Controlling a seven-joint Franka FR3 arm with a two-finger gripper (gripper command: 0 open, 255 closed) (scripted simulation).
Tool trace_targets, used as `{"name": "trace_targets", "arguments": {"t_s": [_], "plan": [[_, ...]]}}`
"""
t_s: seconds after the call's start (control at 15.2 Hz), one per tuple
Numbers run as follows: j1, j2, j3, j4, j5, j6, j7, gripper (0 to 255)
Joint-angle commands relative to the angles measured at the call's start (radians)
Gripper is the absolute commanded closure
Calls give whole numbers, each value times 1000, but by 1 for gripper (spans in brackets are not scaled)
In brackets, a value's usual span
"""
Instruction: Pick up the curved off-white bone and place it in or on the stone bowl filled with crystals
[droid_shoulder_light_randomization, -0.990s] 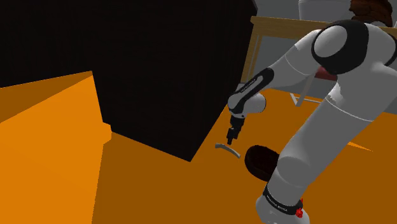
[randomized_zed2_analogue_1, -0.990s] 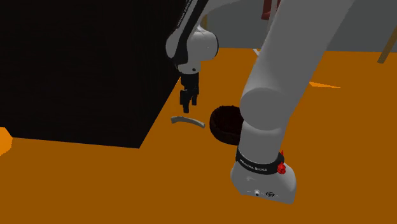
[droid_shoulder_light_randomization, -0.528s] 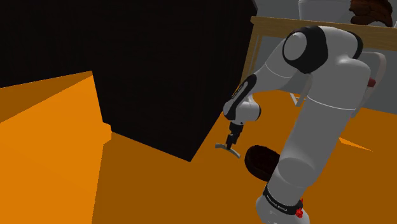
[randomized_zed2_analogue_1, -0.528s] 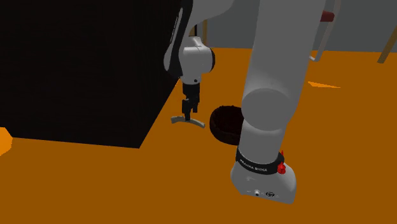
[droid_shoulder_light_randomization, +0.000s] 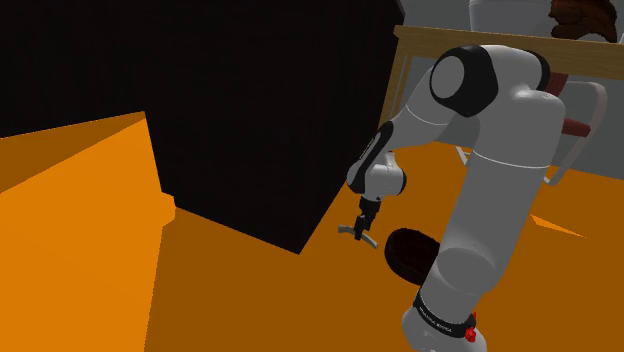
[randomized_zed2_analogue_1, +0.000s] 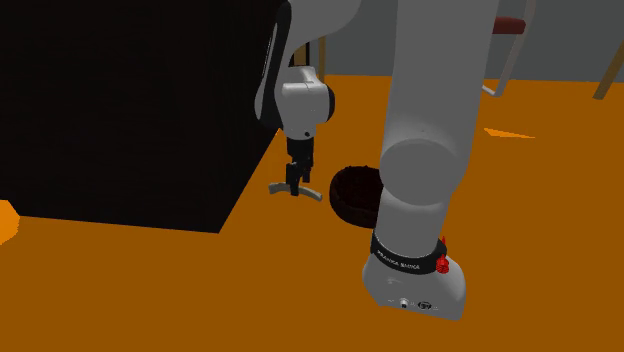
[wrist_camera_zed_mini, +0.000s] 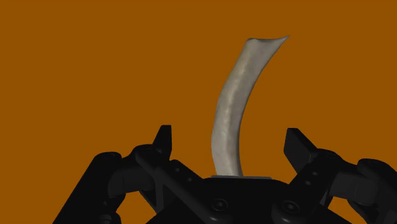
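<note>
Curved bone (wrist_camera_zed_mini: 232, 108) between parted jaws, orange floor (wrist_camera_zed_mini: 95, 63)

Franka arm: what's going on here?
The pincer is down at the orange floor, straddling the curved off-white bone. The fingers stand apart on either side and do not touch it, so the bone is not yet gripped. The dark bowl sits close by on the floor, next to the arm's base.

Bone and bowl down on the floor by the base

In the second exterior view the bone (randomized_zed2_analogue_1: 312, 194) lies on the floor (randomized_zed2_analogue_1: 150, 290) just left of the bowl (randomized_zed2_analogue_1: 352, 190), black area (randomized_zed2_analogue_1: 120, 100) further left, end effector (randomized_zed2_analogue_1: 294, 190) straddling the bone's middle, base (randomized_zed2_analogue_1: 415, 280) before the bowl.
</note>
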Motion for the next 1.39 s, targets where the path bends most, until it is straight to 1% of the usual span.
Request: {"name": "trace_targets", "arguments": {"t_s": [0.0, 0.07, 0.13, 0.73, 0.99, 1.32], "plan": [[0, 1, 0, 0, 1, 0, -1, 0], [0, 0, 0, 0, 0, 0, 0, 0], [0, 0, 0, 0, 0, 0, 0, 255], [0, 1, 0, 0, 1, 0, -1, 255], [5, -81, -31, -8, -115, -54, 86, 255], [-11, -179, -38, -9, -231, -132, 173, 255]]}}
